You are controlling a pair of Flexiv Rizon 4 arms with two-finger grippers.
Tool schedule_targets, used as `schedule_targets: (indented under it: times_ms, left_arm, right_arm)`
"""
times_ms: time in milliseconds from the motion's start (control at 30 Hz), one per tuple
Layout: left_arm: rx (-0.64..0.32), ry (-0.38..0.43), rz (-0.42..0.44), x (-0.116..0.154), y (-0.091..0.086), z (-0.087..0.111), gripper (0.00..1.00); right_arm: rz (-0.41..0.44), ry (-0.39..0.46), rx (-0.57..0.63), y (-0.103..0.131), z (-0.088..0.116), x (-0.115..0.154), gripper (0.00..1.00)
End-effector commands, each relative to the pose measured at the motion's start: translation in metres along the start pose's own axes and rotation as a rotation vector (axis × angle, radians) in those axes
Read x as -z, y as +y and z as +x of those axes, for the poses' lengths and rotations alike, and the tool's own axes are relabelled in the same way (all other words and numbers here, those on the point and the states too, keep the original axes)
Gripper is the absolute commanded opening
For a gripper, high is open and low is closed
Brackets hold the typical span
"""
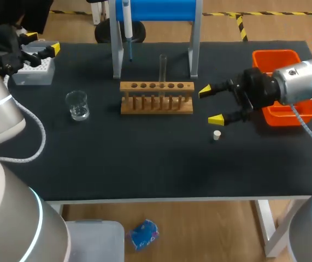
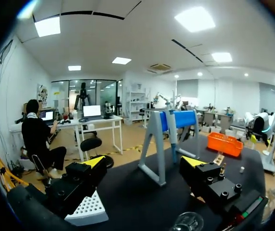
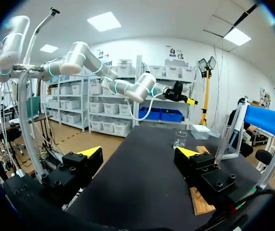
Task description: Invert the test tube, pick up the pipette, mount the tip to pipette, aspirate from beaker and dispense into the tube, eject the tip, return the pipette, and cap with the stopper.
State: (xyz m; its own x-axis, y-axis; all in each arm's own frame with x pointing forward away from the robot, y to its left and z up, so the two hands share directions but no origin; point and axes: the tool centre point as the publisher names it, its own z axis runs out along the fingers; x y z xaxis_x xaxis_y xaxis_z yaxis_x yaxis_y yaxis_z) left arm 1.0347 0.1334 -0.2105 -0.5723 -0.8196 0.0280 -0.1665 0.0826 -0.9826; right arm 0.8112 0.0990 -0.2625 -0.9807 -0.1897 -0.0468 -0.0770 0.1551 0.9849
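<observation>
Tabletop (image 1: 145,164) in black, wooden rack (image 1: 156,98) holding upright test tube (image 1: 163,68), beaker (image 1: 77,105), stopper (image 1: 216,135) near right hand (image 1: 210,105) spread wide, left hand (image 1: 42,42) likewise wide.

From above, the pipette (image 1: 127,22) runs off the top edge, so we cannot see its upper end. Our right arm (image 1: 303,82) covers part of the orange tray (image 1: 276,53). In the left wrist view the beaker (image 2: 187,223) shows only its rim, and the stopper (image 2: 242,169) is a tiny speck. In the right wrist view our right hand (image 3: 138,153) hides most of the rack (image 3: 198,208).
</observation>
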Motion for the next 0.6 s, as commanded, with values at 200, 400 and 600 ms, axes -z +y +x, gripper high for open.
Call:
schedule_targets:
  times_ms: [200,400,600]
  left_arm:
    - [-0.111,-0.185,-0.077,0.003,0.017,-0.052,1.0]
    - [-0.151,-0.176,-0.165,0.005,0.034,-0.082,1.0]
    - [-0.112,-0.141,-0.233,-0.003,0.052,-0.103,1.0]
  right_arm:
    - [-0.013,0.023,-0.042,-0.019,0.01,-0.02,1.0]
    - [-0.004,0.015,-0.06,-0.03,0.019,-0.028,1.0]
    - [0.01,-0.006,-0.096,-0.042,0.022,-0.029,1.0]
